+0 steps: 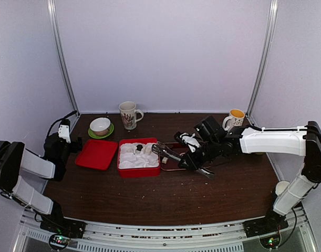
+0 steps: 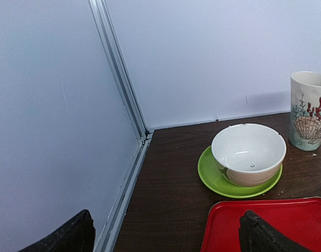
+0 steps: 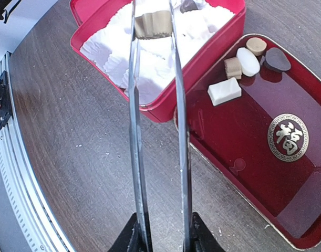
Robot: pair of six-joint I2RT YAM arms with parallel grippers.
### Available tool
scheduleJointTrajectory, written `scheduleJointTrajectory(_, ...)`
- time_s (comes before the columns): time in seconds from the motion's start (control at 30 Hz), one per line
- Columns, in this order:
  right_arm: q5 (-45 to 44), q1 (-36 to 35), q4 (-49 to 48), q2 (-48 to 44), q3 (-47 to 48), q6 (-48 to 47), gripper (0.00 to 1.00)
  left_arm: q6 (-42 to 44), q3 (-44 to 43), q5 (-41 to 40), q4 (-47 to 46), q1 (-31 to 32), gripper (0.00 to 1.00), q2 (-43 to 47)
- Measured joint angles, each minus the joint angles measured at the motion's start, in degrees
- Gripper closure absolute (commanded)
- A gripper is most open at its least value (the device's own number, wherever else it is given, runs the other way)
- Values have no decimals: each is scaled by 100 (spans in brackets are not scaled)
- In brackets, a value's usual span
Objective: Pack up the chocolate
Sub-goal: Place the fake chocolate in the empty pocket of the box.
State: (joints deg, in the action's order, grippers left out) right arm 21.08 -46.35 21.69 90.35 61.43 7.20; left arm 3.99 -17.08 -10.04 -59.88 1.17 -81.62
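The right tool (image 3: 163, 233) grips tongs (image 3: 136, 131) pinching a chocolate piece (image 3: 152, 23), seemingly above the red box (image 3: 202, 79) at upper centre; the left tool (image 2: 165, 233) gapes wide.

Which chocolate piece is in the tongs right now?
The tan piece, pinched at the tips of the tongs above the red box; five others lie loose in the dark red tray.

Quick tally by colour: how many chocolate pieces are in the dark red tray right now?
Cream-white pieces: 2
Tan pieces: 2
Dark brown piece: 1
Total in the tray: 5
Not counted: one tan piece pinched in the tongs over the red box.
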Motion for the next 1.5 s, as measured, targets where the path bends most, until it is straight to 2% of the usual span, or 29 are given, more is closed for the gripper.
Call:
scheduleJointTrajectory(0.33, -4, -155, 15, 278, 155, 0, 73, 0, 0, 0, 0, 0, 2, 0)
scheduleJointTrajectory(1.5, -26, -190, 170, 361, 315, -87, 73, 0, 0, 0, -2, 0, 2, 0)
